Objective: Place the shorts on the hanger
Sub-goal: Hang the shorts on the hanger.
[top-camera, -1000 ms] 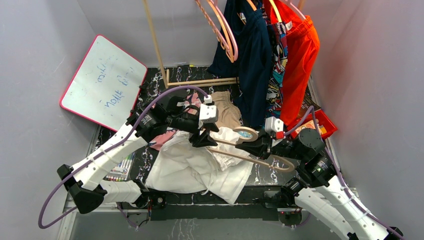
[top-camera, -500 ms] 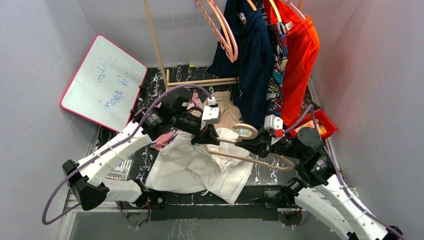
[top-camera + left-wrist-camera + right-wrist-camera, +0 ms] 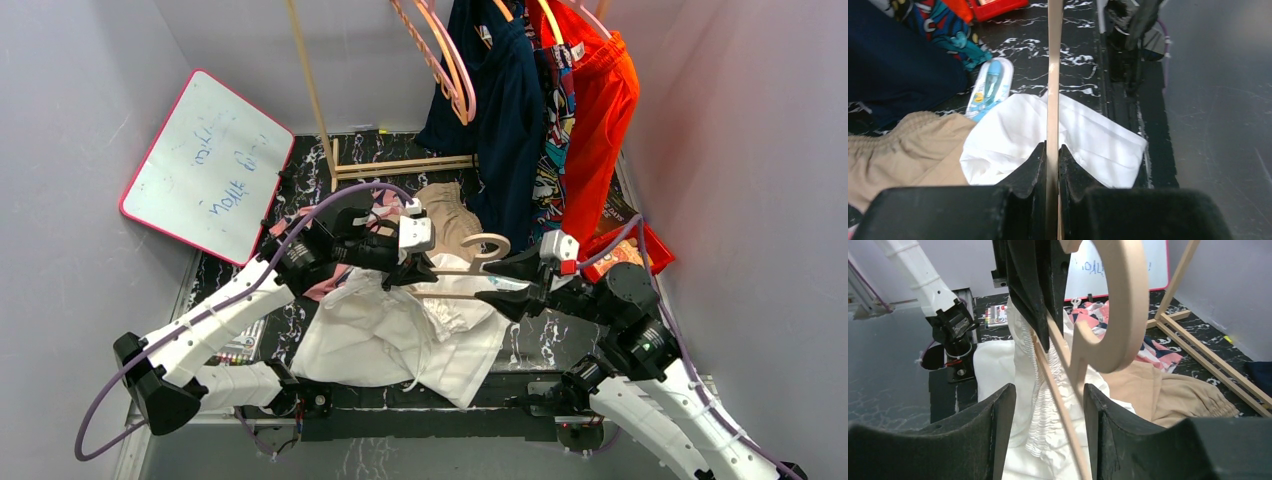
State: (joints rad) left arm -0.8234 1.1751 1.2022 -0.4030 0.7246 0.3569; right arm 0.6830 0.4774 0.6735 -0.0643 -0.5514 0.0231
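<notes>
Seen from above, the left gripper (image 3: 418,270) clamps one arm of the pale wooden hanger (image 3: 487,246) at mid-frame, just over the white shorts (image 3: 385,335) heaped at lower centre. The right gripper (image 3: 506,283), jaws spread, flanks the hanger's other side and grips nothing. The left wrist camera shows the fingers (image 3: 1028,165) pinched tight on the hanger's thin edge, which runs up the frame's middle. The shorts lie beneath it, with tan shorts (image 3: 903,150) at lower left. In the right wrist view the hook (image 3: 1128,305) fills the top centre and the gathered waistband (image 3: 1040,410) falls below it, while the parted fingers (image 3: 993,435) stand clear on either side. The step in hand appears to be passing the hanger from the right gripper to the left. Done well, the left arm would hold the hanger level while the right draws clear. Whether any fabric already rides the bar cannot be told, and the right gripper hides the hanger's far end in the overhead view.
</notes>
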